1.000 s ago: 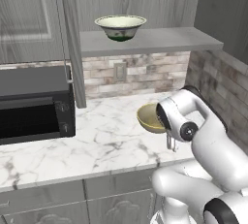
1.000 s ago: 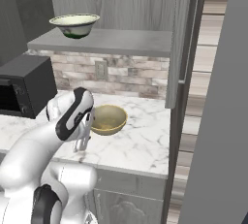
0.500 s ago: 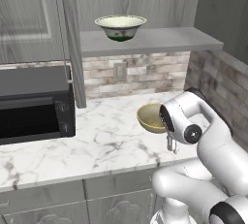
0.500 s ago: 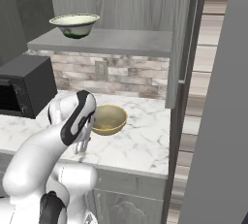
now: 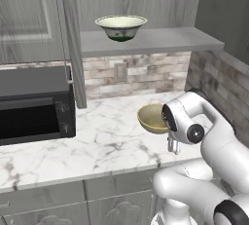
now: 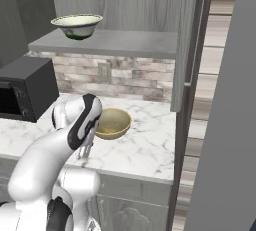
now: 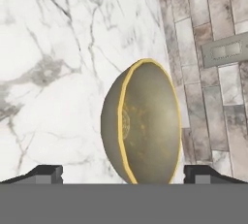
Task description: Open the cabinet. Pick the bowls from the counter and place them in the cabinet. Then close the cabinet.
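The pincer (image 7: 123, 172) hung low over the counter (image 5: 97, 141) with its two dark fingertips (image 7: 46, 172) spread wide, one on each side of the tan-olive bowl (image 7: 145, 126) and clear of it, pinching nothing. In the hand view the bowl sat between the tips and just beyond them, its yellow rim turned toward the camera and its hollow showing bare olive with a faint speckle; nothing lay in it. Past the bowl from the pincer ran the stone-tile backsplash (image 7: 208, 97) with a wall outlet plate (image 7: 225, 51). In the left base view the same bowl (image 5: 151, 118) rested on the marble right against the front of the robot's wrist, and in the right base view it (image 6: 113, 123) sat just beside the arm's dark joint.

Well above the pincer, the cabinet (image 5: 146, 41) stood open, its door (image 5: 70, 44) swung out with the slim bar handle (image 5: 62, 39) along its edge. On its grey shelf sat the cream-white bowl (image 5: 120, 27), patterned dark green on the outside, upright, with its cream hollow showing through the open top. The black microwave (image 5: 34, 104) stood on the counter well to the left of the pincer, under the open door.
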You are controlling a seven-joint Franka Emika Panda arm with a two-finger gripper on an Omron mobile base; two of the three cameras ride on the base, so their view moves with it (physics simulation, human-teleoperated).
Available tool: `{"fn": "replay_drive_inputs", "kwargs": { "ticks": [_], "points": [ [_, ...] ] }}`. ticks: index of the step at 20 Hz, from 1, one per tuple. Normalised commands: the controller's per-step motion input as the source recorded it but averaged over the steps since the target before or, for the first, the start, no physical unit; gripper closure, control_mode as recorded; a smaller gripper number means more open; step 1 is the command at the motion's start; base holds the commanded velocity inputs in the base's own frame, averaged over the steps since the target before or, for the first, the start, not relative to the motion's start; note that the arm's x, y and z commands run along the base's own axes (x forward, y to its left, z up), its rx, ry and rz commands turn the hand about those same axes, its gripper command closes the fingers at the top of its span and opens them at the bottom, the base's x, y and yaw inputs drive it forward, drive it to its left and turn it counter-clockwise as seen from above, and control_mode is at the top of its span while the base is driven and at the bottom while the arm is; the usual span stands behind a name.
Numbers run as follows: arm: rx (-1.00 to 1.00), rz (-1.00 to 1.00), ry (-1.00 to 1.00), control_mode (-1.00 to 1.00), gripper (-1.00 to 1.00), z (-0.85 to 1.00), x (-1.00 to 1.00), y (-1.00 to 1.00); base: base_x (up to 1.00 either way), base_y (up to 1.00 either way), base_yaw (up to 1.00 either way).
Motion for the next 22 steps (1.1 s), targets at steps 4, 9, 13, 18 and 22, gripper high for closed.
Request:
{"fn": "replay_drive_inputs", "kwargs": {
  "ticks": [4,9,13,18,22],
  "points": [
    [0.00,0.00,0.05,-1.00,-1.00,0.00,0.03,0.00,0.00,0.00,0.00],
    [0.00,0.00,0.05,-1.00,-1.00,0.00,0.17,0.00,0.00,0.00,0.00],
    [0.00,0.00,0.05,-1.00,-1.00,0.00,0.26,0.00,0.00,0.00,0.00],
    [0.00,0.00,0.04,-1.00,-1.00,0.00,0.18,0.00,0.00,0.00,0.00],
    [0.00,0.00,0.09,-1.00,-1.00,0.00,0.16,0.00,0.00,0.00,0.00]
  ]
}}
